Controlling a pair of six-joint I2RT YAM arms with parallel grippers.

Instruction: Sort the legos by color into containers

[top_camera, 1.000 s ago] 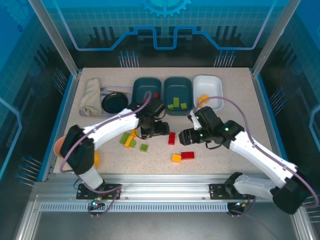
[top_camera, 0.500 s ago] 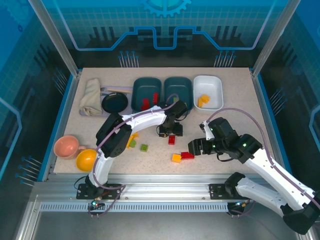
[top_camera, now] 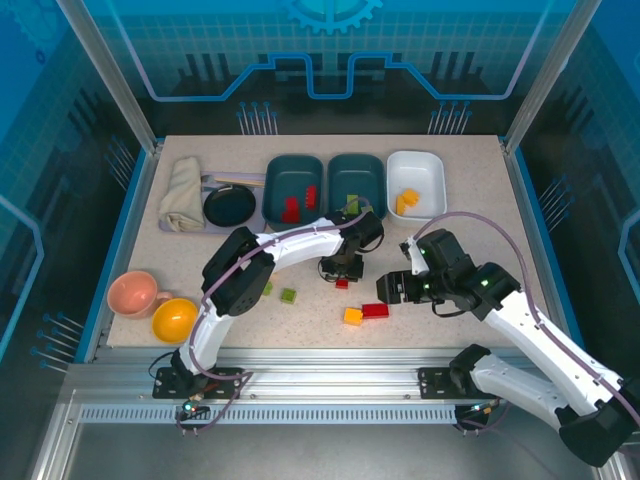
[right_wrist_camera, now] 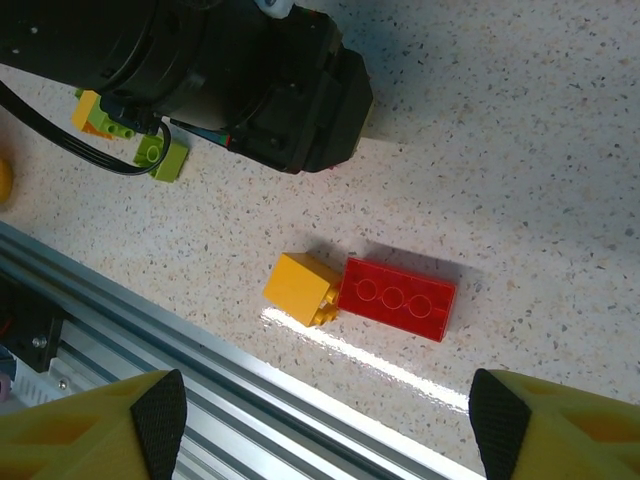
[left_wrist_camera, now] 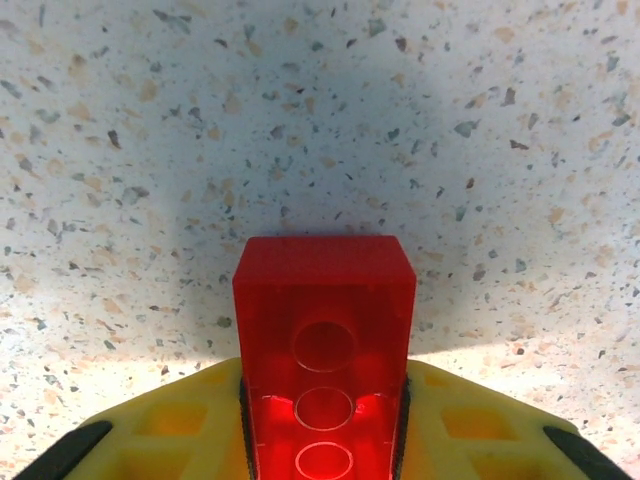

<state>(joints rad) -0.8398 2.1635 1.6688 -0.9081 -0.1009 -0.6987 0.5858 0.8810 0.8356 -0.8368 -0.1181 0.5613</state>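
The table [left_wrist_camera: 300, 100] is showing white with little grey and brown speckles. A red brick [left_wrist_camera: 324, 340] is glowing bright. A second red brick [right_wrist_camera: 397, 298] is lying by a yellow-orange brick [right_wrist_camera: 298, 288]. The left tray [top_camera: 285, 175] and the middle tray [top_camera: 357, 172] are looking dark teal, and the right tray [top_camera: 415, 170] is looking white.

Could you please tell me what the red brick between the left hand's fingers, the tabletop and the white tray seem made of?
Red brick: glossy, slightly translucent moulded plastic; light glows through it around crisp round recesses.
Tabletop: pale, speckled, fairly matte; laminate or composite stone, I cannot tell which.
White tray: smooth, likely plastic, with rounded moulded rim.
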